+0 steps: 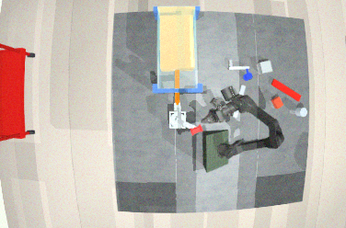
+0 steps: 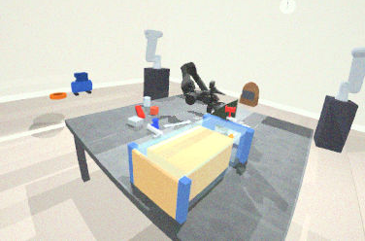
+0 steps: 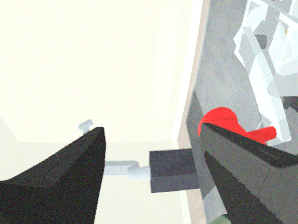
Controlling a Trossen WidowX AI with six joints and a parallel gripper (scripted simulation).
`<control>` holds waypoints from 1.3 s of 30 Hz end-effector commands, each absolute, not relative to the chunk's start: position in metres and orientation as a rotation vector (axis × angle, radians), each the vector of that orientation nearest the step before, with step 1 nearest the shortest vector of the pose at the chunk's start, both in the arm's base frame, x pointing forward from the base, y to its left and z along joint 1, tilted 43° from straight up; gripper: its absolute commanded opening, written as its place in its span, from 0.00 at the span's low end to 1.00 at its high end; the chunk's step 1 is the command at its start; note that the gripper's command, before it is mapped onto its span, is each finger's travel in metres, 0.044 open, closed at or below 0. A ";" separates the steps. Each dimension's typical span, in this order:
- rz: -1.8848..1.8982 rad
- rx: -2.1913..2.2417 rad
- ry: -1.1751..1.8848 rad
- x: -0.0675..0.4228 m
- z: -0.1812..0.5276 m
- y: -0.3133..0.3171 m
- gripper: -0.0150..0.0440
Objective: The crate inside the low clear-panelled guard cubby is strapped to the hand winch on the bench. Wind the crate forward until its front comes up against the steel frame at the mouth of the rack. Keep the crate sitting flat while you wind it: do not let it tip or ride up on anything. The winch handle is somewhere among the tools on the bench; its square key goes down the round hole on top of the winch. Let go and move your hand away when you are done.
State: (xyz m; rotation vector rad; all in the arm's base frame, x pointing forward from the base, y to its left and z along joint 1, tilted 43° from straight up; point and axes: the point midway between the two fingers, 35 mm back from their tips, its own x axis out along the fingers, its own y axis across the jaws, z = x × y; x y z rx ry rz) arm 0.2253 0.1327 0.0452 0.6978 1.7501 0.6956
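Observation:
The tan crate (image 1: 177,38) (image 2: 184,156) sits flat inside the clear-panelled cubby with blue corner posts (image 1: 156,89) (image 2: 183,195). There is a gap between the crate's front and the blue frame at the cubby's mouth. An orange strap (image 1: 177,79) runs from the crate to the white winch (image 1: 175,117). The winch handle stands in the winch, and its red grip (image 1: 196,130) (image 2: 230,109) (image 3: 222,121) points toward the arm. My gripper (image 1: 207,118) (image 2: 213,97) (image 3: 153,133) is open and holds nothing. It hovers just right of the red grip, which lies against the right finger in the wrist view.
A dark green block (image 1: 215,150) lies at the arm's base. To the right lie a white crank (image 1: 236,66), a blue knob (image 1: 247,75), a grey cube (image 1: 264,66), a red bar (image 1: 285,89), an orange-red block (image 1: 276,102) and a white cylinder (image 1: 301,112). A red cart (image 1: 11,93) stands off the bench.

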 end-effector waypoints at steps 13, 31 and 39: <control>0.694 0.702 1.752 0.225 0.047 0.135 0.66; 0.495 -0.174 2.070 0.211 0.008 0.175 1.00; 0.275 -0.995 1.940 0.211 0.003 0.220 1.00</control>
